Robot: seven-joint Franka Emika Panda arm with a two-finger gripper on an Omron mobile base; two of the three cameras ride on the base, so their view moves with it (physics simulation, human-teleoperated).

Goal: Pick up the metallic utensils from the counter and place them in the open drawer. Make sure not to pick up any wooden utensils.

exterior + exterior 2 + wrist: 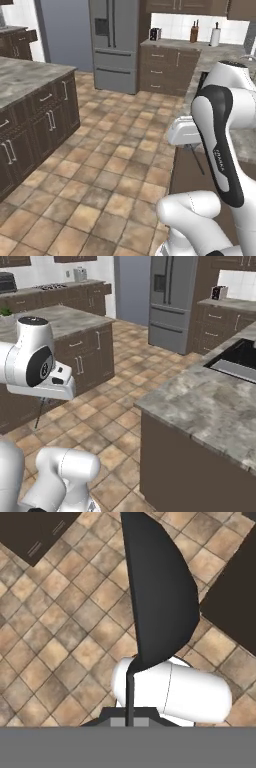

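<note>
Metal spoon (pixel 196 161) seen from the left base view as a thin dark stick. Hangs down from the pincer (pixel 189 146), tip low, at the end of the white arm. Held up in the air next to the dark brown side of the grey stone surface (pixel 246 145), not lying on top of it. Brown floor tiles (pixel 115 165) off to the left.

From the right base view, same thin spoon (pixel 40 413) under the pincer (pixel 44 399), hanging over the floor tiles (pixel 100 421). Well apart from the near corner of the surface (pixel 210 401), out past its edge.

In the hand view, big dark spoon bowl (pixel 160 592) very close up, slim handle running down into the pincer (pixel 130 719). Pincer squeezed tight on that handle. Floor tiles (pixel 60 637) far below the spoon.
</note>
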